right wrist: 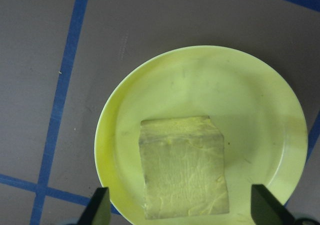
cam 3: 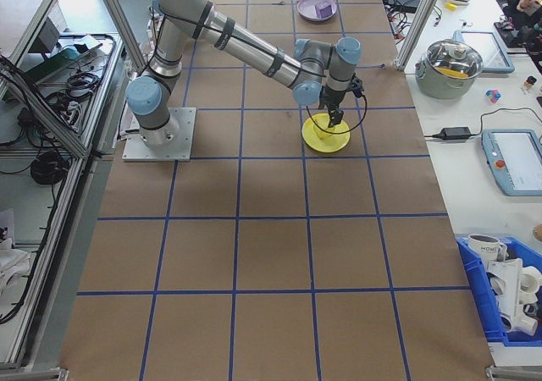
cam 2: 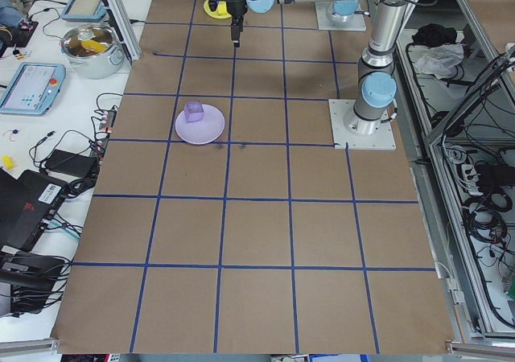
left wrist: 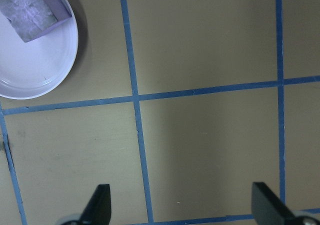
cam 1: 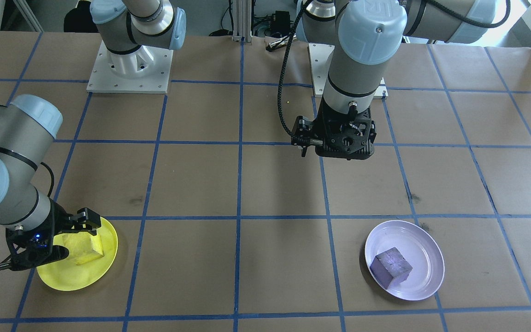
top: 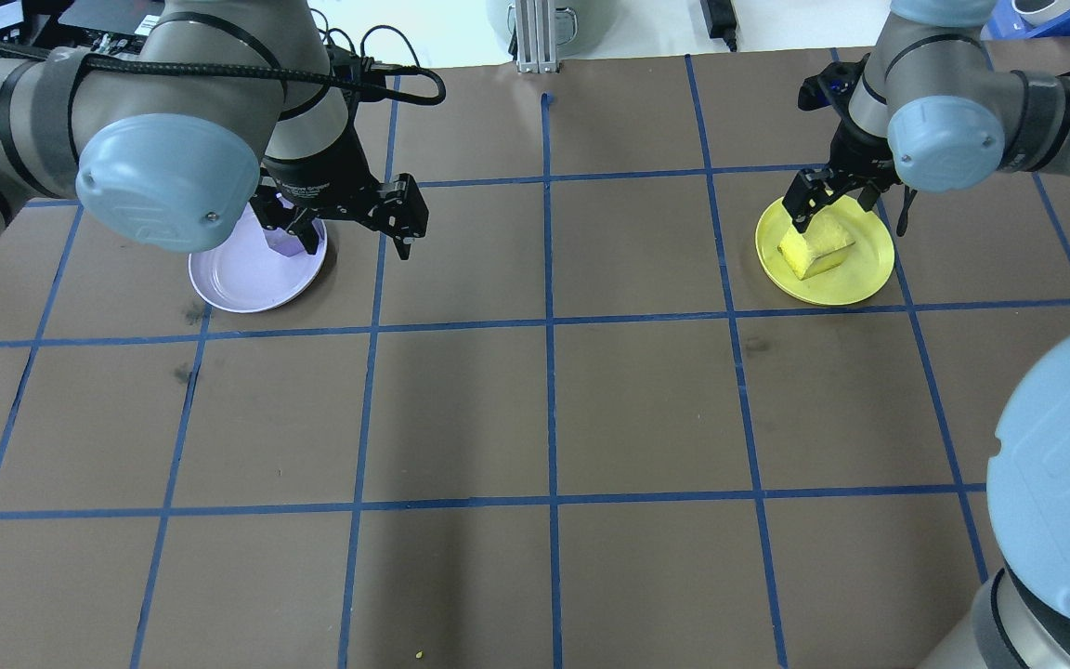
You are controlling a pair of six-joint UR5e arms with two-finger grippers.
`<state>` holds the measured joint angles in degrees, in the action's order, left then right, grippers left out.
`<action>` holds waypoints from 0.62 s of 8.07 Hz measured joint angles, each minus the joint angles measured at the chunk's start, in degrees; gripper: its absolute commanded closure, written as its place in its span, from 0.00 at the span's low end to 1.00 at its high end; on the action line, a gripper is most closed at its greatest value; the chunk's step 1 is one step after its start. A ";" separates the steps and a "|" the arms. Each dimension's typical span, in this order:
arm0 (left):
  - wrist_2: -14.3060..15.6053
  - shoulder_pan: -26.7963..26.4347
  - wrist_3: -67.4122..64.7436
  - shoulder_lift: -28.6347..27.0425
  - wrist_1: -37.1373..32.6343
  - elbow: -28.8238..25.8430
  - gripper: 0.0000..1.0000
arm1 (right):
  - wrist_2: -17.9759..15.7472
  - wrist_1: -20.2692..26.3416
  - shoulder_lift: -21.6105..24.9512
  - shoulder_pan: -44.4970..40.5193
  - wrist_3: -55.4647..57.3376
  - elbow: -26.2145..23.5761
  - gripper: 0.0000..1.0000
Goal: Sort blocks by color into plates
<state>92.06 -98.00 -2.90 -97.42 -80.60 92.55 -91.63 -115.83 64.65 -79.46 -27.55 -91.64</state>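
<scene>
Right claw (right wrist: 177, 212), fingers apart, hangs over the rough yellow cube (right wrist: 182, 167) on the round yellow plate (right wrist: 260, 105); left claw (left wrist: 182, 207), apart, hangs beside the lavender plate (left wrist: 35, 70) holding the purple cube (left wrist: 32, 7).

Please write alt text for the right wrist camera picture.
A yellow block lies inside a yellow plate on a brown table with blue tape lines. The open end effector hangs just above the block.

In my overhead view, my left arm hides most of the purple block (top: 286, 243). My left wrist camera crops the lavender plate (left wrist: 45, 75). The yellow block (cam 3: 329, 128) is too small in the right view.
</scene>
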 measured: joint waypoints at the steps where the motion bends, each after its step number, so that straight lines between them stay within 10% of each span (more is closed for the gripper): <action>1: -0.02 0.00 0.00 0.00 0.00 0.00 0.00 | 0.04 1.11 2.64 0.00 0.23 -0.02 0.00; 5: -0.12 -0.06 -0.13 0.02 0.00 0.01 0.00 | 0.44 11.84 16.79 -0.22 10.14 -0.18 0.00</action>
<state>91.94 -98.06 -3.03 -97.40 -80.60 92.57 -91.19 -103.99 81.44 -79.68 -17.41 -91.82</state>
